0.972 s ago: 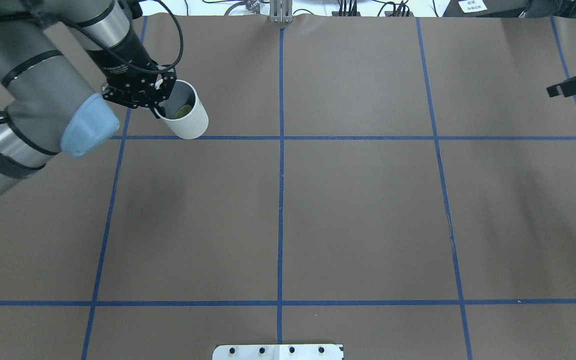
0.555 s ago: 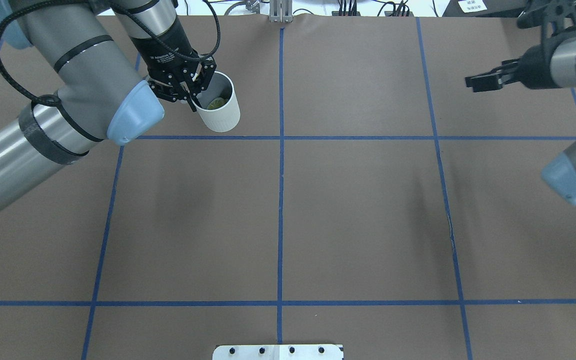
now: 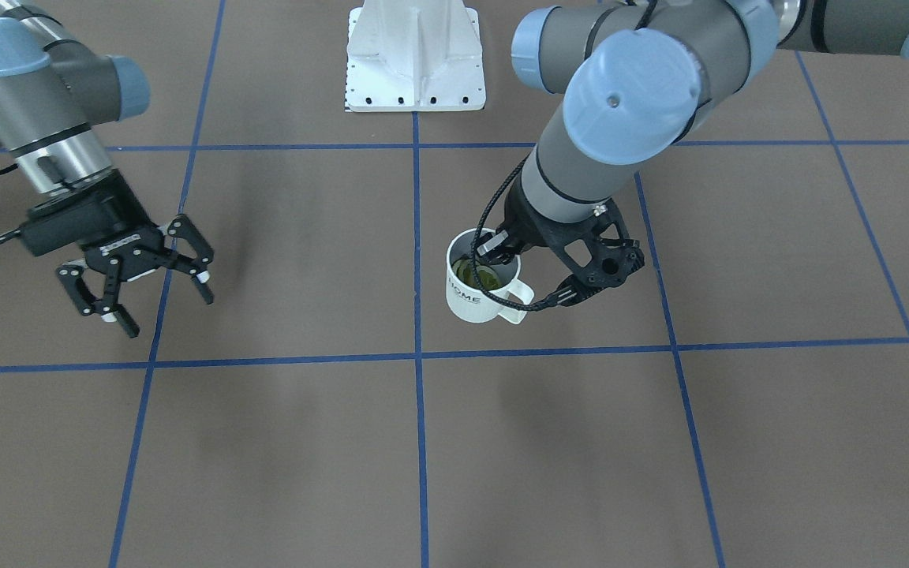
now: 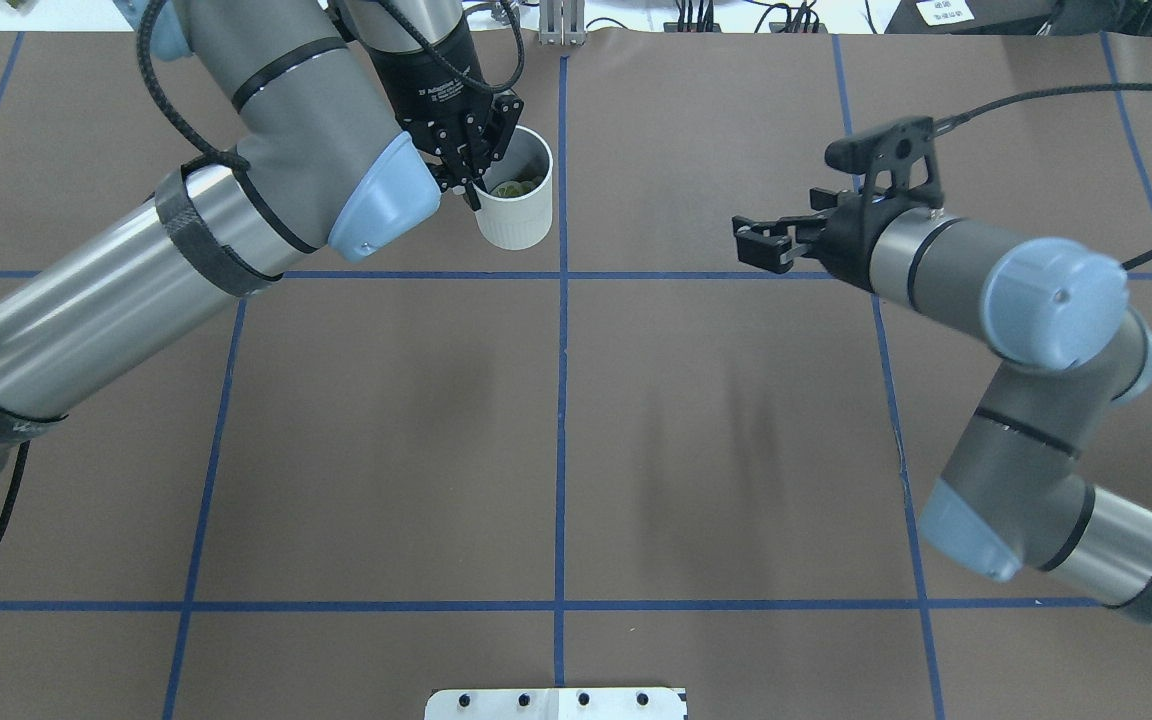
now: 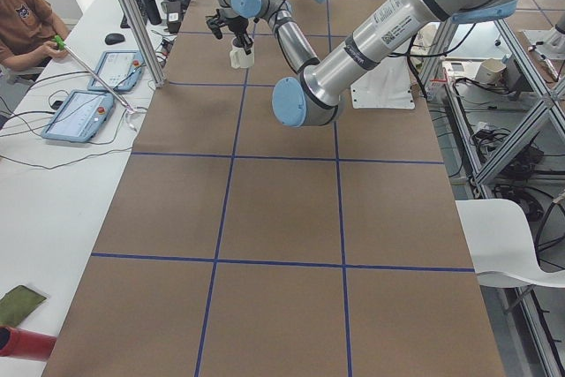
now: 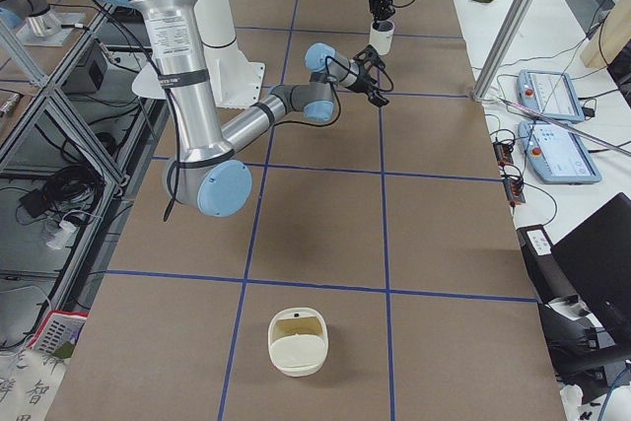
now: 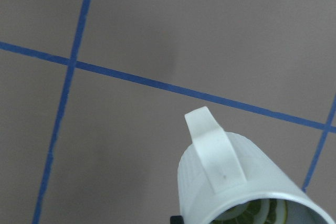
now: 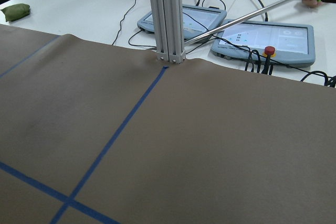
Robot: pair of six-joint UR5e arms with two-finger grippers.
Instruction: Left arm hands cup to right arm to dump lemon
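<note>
At the desk's right end, nearest in the right-side view, a white tub (image 6: 297, 342) is seen standing alone on the brown desk (image 6: 315, 214). It is judged a likely place for the dumping, though this cannot be confirmed.

Further along, the right arm (image 4: 946, 262) is stretched low over the desk. The right hand (image 3: 164, 309) is spread wide and holds nothing, and its fingers are aimed across the desk toward the cup.

Beyond it, just on the left side of the centre tape line (image 4: 562, 330), the cup (image 3: 474, 296) is held upright and appears clear of the desk. The lemon (image 3: 486, 276) is seen lying inside it. The rim is pinched by the left hand (image 4: 479, 182), one finger inside and one outside, on the side toward the left arm (image 4: 126, 290). The handle is turned mostly toward the robot's left, away from the right hand.

The coming move is judged to turn on this: the cup lies well apart from the right hand, toward the robot's left, with its long axis vertical and its lettered wall bare and facing that hand. Nothing is seen standing between them.

Farthest off, tablets (image 6: 557, 96) are laid on a side table.
</note>
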